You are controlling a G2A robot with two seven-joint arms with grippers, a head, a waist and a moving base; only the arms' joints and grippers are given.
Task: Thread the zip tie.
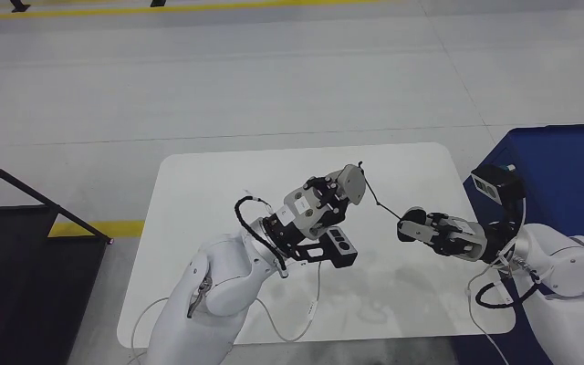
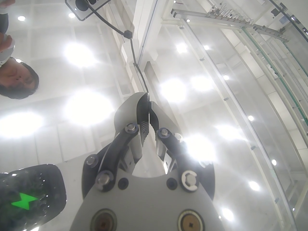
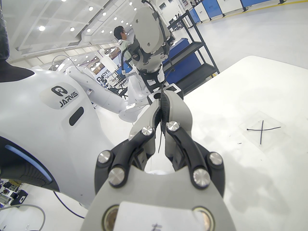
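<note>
The thin black plastic zip tie (image 1: 383, 208) is stretched in the air above a white, round-cornered surface (image 1: 210, 201), held between the robot's two grey-fingered hands. The left hand (image 1: 356, 178), over the middle of the surface and tilted upward, has its fingers pressed together on one end of the tie. In the left wrist view the ridged pads of that hand (image 2: 148, 98) meet around the strap, which rises out of the fingertips towards the ceiling lights. The right hand (image 1: 404, 225), near the surface's right side and pointing across at its partner, is likewise clamped on the tie. In the right wrist view its fingers (image 3: 164, 94) are closed on the strap, and a short loose tail (image 3: 159, 143) hangs down between them towards the palm. From there the tie climbs to the left hand and runs up along its grey finger, with the tip poking out at the top. The two hands are near each other but apart, with a slanting length of tie between them that touches nothing else. On the surface below, towards the right hand's side, a black cross-shaped mark (image 3: 261, 131) lies under what looks like a clear square patch. A blue panel (image 1: 547, 155) stands beside the surface's right edge.
</note>
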